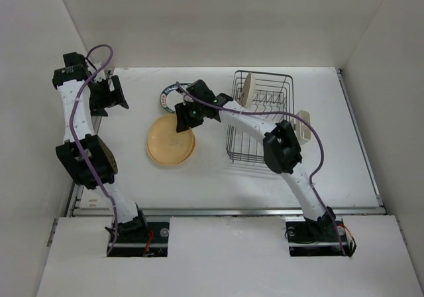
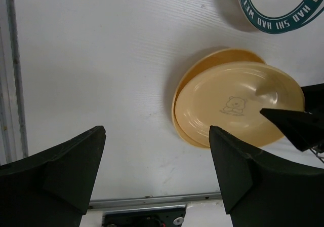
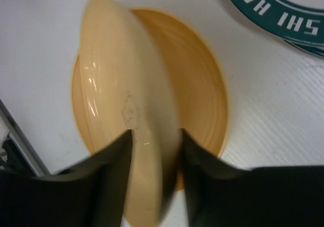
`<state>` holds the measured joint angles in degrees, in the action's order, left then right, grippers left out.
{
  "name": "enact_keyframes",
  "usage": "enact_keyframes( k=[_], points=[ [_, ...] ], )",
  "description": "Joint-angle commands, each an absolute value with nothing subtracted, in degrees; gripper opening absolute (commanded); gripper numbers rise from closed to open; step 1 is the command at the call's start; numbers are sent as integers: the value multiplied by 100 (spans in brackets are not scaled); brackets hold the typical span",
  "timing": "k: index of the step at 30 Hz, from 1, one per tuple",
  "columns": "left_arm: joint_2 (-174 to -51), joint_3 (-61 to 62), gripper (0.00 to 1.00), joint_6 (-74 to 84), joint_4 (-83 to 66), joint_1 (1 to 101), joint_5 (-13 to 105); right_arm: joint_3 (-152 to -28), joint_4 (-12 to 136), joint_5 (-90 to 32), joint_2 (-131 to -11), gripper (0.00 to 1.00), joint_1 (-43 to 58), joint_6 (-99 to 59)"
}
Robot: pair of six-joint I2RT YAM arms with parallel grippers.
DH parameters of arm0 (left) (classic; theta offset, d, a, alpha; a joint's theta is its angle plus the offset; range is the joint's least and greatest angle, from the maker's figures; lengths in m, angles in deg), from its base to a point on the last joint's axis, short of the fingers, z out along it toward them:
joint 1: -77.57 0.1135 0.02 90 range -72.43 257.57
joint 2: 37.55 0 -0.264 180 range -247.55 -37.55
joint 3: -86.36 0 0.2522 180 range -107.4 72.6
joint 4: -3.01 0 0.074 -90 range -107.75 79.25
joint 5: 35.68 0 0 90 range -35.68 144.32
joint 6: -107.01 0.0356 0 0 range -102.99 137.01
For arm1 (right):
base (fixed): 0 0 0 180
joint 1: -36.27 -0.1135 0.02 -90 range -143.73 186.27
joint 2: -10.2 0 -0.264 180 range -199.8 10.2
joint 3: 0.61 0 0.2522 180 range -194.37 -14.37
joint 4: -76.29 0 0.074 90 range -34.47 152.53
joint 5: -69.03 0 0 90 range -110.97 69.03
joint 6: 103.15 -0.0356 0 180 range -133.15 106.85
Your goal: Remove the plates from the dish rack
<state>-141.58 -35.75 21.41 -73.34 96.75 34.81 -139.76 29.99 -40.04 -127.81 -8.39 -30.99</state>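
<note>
The right claw reaches across the tabletop to the left of the dish rack and is clenched on the rim of a cream plate; in the right wrist view its two dark fingers pinch the plate's near edge from either side, and the plate stands steeply tilted, almost edge-on to that camera. A faint small drawing sits at the middle of the cream plate, seen more plainly from the left wrist camera. Directly under it lies a yellow-orange plate, flat on the tabletop, its rim showing round the cream one; whether the cream plate's low edge touches it I cannot tell. Just beyond these two, farther from the arm bases, lies a white plate with a dark green lettered ring, flat and close beside the orange one. The rack, a black wire basket, stands right of the plates, with a beige piece at its far left corner and another on its right side. The left claw hangs at the far left of the tabletop, well apart from the plates, its fingers spread wide and released, with nothing between them
</note>
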Motion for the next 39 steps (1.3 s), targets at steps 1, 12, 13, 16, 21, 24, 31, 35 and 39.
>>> enact_keyframes(
  k=[1,12,13,16,21,24,31,35,39],
  points=[
    [-13836,-3550,81,2096,-7272,9682,3393,-14287,2800,-4101,-12813,53,-846,-2968],
    [-13836,-3498,81,2096,-7271,9682,3340,-14164,1823,-91,-11866,82,-1277,-1983],
    [-13836,-3498,81,2096,-7271,9682,3340,-14068,1823,264,-11551,84,-1277,-1983],
    [-13775,-3498,81,2157,-7271,9682,3340,-13936,1823,1178,-10752,87,-1173,-2281],
    [-13713,-3295,81,2210,-7210,9682,3550,-13935,1780,2156,-10124,95,-663,-2730],
    [-13651,-3295,81,2272,-7210,9682,3717,-14259,991,2509,-10483,100,-189,-2983],
    [-13397,-2857,81,2386,-7078,9682,3859,-14200,538,1025,-11073,100,744,-3354],
    [-13397,-2856,81,2386,-7078,9682,3806,-13717,1207,312,-10934,100,806,-3354],
    [-13344,-2751,81,2386,-7078,9682,3806,-13408,1586,521,-10766,99,806,-3407]
  ],
)
